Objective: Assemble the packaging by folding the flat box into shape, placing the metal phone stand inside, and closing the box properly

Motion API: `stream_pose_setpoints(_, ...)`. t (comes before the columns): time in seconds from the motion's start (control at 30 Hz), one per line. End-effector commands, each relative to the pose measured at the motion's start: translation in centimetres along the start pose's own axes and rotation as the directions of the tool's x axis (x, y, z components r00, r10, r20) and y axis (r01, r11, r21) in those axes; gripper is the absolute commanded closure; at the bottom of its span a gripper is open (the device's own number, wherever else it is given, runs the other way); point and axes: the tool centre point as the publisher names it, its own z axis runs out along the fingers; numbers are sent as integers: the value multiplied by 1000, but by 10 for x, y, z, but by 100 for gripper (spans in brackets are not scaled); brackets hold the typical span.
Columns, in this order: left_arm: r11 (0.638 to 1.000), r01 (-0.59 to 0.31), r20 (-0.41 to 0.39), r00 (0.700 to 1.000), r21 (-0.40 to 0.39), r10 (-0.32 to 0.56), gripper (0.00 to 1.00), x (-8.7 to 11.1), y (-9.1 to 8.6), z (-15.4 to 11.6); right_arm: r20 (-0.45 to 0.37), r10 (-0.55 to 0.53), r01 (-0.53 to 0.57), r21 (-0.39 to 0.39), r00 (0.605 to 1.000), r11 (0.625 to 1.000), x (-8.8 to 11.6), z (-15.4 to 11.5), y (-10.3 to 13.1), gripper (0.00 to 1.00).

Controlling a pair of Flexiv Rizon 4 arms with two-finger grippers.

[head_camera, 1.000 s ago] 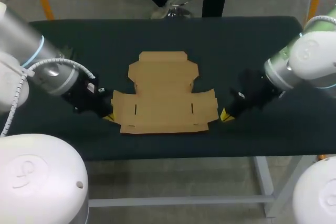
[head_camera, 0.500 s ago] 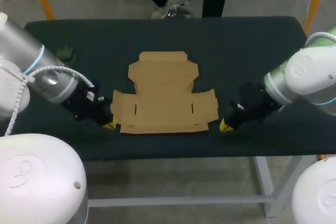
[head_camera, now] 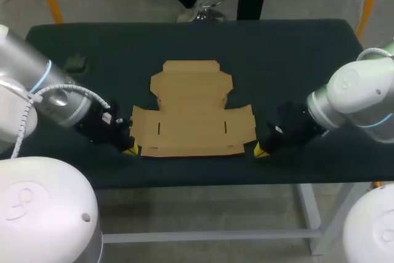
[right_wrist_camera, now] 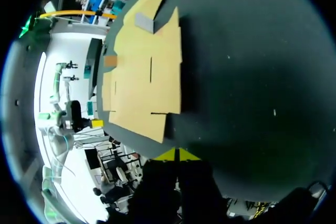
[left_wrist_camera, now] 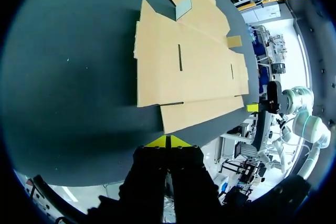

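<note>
Dark tabletop, large. Flat tan cardboard box blank lies unfolded at mid-table, its long flap toward the near edge. Just off its near-left corner sits the left gripper, and off its near-right corner the right gripper. Both have yellow tips pressed together, holding nothing. Judgement: slip both tips under the near flap evenly and lift together, so the crease folds straight. Metal stand not identifiable.
</note>
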Motion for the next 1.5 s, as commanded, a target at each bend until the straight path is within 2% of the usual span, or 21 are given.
stream_pose_setpoints(0.03,1000,1,-6,1000,-7,-1,100,-4,-4,6,2,-1,1,2,1000,1000,1,8,5,100)
stream_pose_setpoints(0.5,1000,8,-15,1000,-17,-8,100,-10,-12,11,-20,-13,13,12,1000,1000,2,23,15,100)
stream_pose_setpoints(1.5,998,44,-33,998,-42,-45,100,-24,-17,20,-47,-36,35,-3,998,999,9,27,25,100)
